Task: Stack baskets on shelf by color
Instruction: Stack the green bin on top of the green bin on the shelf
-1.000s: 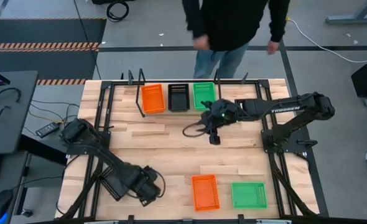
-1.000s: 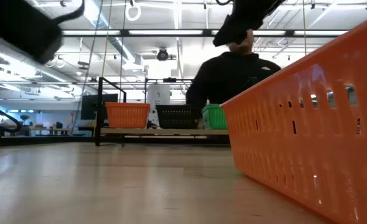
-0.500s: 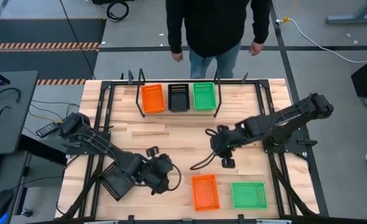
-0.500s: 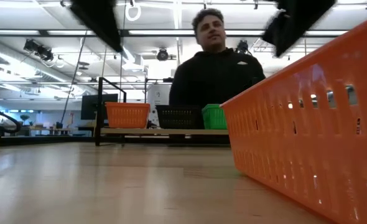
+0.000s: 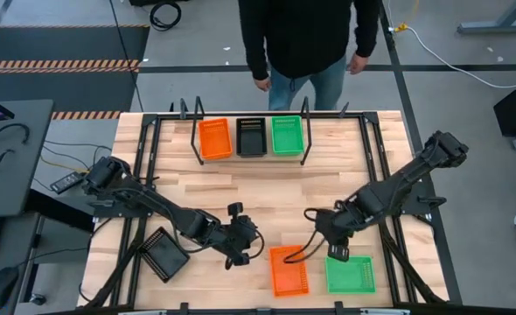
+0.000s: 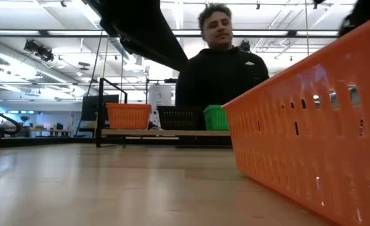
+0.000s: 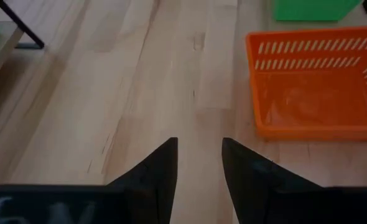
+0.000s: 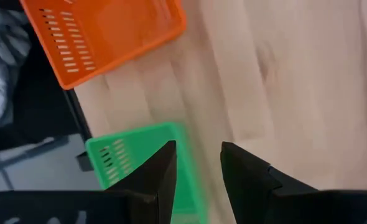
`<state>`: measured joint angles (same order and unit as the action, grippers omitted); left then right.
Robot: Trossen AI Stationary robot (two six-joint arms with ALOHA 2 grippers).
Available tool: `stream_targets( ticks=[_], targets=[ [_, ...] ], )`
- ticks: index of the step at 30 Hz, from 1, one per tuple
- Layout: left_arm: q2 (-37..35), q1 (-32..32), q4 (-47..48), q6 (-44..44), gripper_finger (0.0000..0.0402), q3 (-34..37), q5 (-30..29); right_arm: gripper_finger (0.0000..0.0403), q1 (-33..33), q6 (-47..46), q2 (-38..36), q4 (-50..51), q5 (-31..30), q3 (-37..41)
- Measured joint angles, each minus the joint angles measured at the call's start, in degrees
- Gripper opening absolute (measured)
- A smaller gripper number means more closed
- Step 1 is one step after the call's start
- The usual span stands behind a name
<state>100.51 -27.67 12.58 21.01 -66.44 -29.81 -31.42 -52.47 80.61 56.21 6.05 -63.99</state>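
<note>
In the high view, the shelf (image 5: 249, 158) is seen at the upper middle of the frame, on the far edge of the table (image 5: 240, 197). On it three stacks of baskets stand side by side: an orange basket (image 5: 214, 138) on the left, a black basket (image 5: 251, 136) in the middle and a green basket (image 5: 286, 136) on the right. How many are stacked in each pile cannot be told.

In the lower part of the same frame, a loose orange basket (image 5: 288, 269) lies on the table, and a loose green basket (image 5: 350, 274) lies just beside it, to its right. A loose black basket (image 5: 165, 255) is seen at the lower left, just below the left arm in the frame and not covered by it.

The left gripper (image 5: 239, 259) is placed just left of the loose orange basket, not touching it. In the left wrist view its fingers (image 7: 162, 168) are parted with bare table wood between them, so nothing is grasped; the orange basket lies ahead of them.

The right gripper (image 5: 337, 252) is found above the upper edge of the loose green basket. In the right wrist view its fingers (image 8: 165, 168) are also parted and empty, with the green basket below them.

A person (image 5: 306, 39) in a dark top is standing behind the shelf, at the top middle of the frame.
</note>
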Motion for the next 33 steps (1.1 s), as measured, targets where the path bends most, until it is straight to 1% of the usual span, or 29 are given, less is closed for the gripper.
stream_targets(
  ticks=[5,7,9,11,14,17,20,22,25,28,33],
  targets=[
    [0.00,0.03,-6.33,-4.23,0.0132,1.51,0.03,0.0130,-4.44,-17.56,-0.01,0.71,-0.62,0.00],
    [0.00,0.02,-7.63,-6.00,0.0132,1.52,0.06,0.0130,-6.32,-22.01,-0.01,0.70,-0.45,0.00],
    [0.00,0.03,-8.33,-7.86,0.0132,1.52,0.05,0.0130,-8.20,-23.84,0.36,0.57,-0.76,0.00],
    [0.00,-0.11,-9.31,-8.99,0.0132,1.52,0.03,0.0130,-10.08,-22.70,1.23,0.56,-1.73,0.00],
    [0.00,-0.42,-9.44,-9.94,0.0132,1.52,0.03,0.0130,-12.52,-17.94,3.59,0.02,-3.50,0.00],
    [0.00,-1.09,-9.27,-10.41,0.0132,1.52,0.05,0.0130,-14.04,-15.70,7.32,0.05,-3.17,0.00],
    [0.02,-1.91,-8.99,-10.81,0.0132,1.52,0.08,0.0130,-14.44,-14.14,11.69,0.32,-1.76,0.00],
    [0.02,-2.50,-9.03,-11.21,0.0132,1.52,0.08,0.0130,-14.24,-14.54,14.31,2.22,-2.02,0.00],
    [0.02,-2.87,-9.02,-11.21,0.0132,1.52,0.18,0.0130,-13.74,-15.28,17.15,4.59,-4.12,0.02],
    [0.02,-2.85,-9.01,-11.15,0.0132,1.52,0.16,0.0130,-13.82,-14.55,18.93,4.15,-7.44,0.02],
    [0.02,-2.83,-9.01,-10.87,0.0132,1.52,0.14,0.0128,-13.58,-12.75,21.43,1.12,-8.02,0.02]
  ],
)
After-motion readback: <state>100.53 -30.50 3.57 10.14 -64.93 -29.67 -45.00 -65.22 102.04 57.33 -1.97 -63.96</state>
